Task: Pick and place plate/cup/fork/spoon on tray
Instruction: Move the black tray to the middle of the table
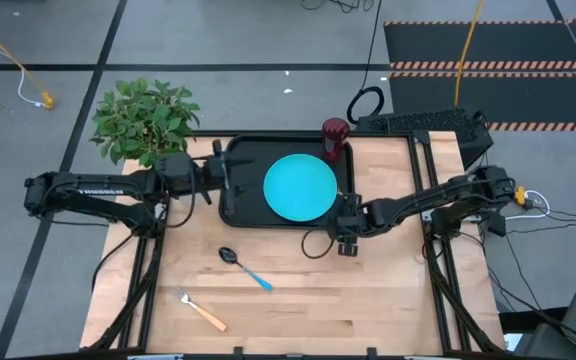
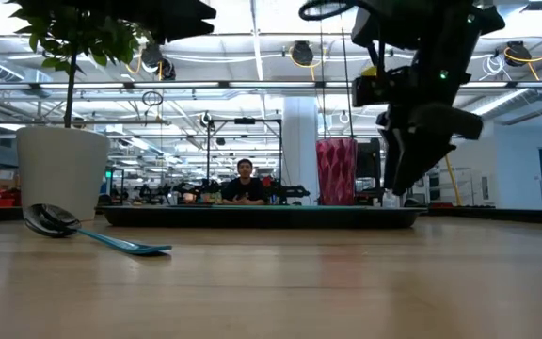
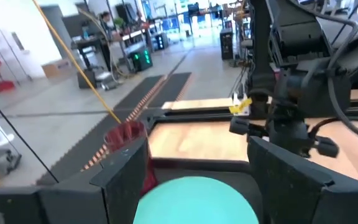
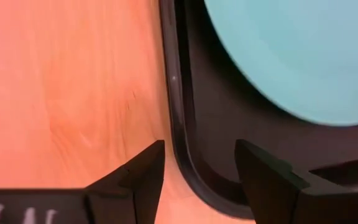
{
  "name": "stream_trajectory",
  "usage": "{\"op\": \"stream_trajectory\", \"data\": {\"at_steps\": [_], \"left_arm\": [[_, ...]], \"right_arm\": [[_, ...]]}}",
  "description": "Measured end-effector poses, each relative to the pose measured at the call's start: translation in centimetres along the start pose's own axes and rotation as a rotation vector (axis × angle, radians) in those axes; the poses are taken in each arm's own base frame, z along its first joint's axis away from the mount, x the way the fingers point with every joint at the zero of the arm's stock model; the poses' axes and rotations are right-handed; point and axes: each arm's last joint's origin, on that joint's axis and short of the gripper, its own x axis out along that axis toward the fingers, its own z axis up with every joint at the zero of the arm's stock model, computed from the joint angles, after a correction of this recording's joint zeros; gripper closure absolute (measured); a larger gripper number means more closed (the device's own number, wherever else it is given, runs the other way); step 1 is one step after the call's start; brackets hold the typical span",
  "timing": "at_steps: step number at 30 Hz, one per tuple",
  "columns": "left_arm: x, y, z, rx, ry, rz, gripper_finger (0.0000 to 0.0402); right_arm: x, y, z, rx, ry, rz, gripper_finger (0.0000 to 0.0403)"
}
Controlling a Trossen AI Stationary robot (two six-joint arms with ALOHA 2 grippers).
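The tray is set at the middle of the worktop's far edge. The plate is laid in the tray's centre, the cup in its far right corner. The spoon is placed before the tray, the fork toward the near left corner.

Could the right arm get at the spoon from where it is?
Probably yes: the spoon lies alone on bare table, with nothing between it and the open right gripper beside the tray.

Robotics lab, rows of workstations, ceiling pipes, striped floor mats, seated person
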Motion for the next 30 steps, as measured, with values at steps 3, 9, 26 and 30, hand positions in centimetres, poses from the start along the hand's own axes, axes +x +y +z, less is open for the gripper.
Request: {"op": "stream_trajectory", "data": {"at_steps": [3, 9, 26, 30], "left_arm": [[0.0, 0.0, -0.2, -0.056, 0.022, -0.004, 0.0124], [0.0, -0.1, -0.5, -0.075, 0.051, -0.009, 0.0124], [0.0, -0.1, -0.4, -0.078, 0.041, -0.008, 0.0124], [0.0, -0.1, -0.4, -0.078, 0.041, -0.008, 0.0124]], "right_arm": [[0.5, 0.1, -0.5, 0.006, 0.005, 0.020, 0.0218], [1.4, 0.2, -1.1, 0.023, -0.023, 0.027, 0.0218], [3.3, 1.4, -1.7, -0.032, 0.025, 0.019, 0.0255], [3.1, 1.9, -2.0, -0.028, 0.040, 0.037, 0.0270]]}}
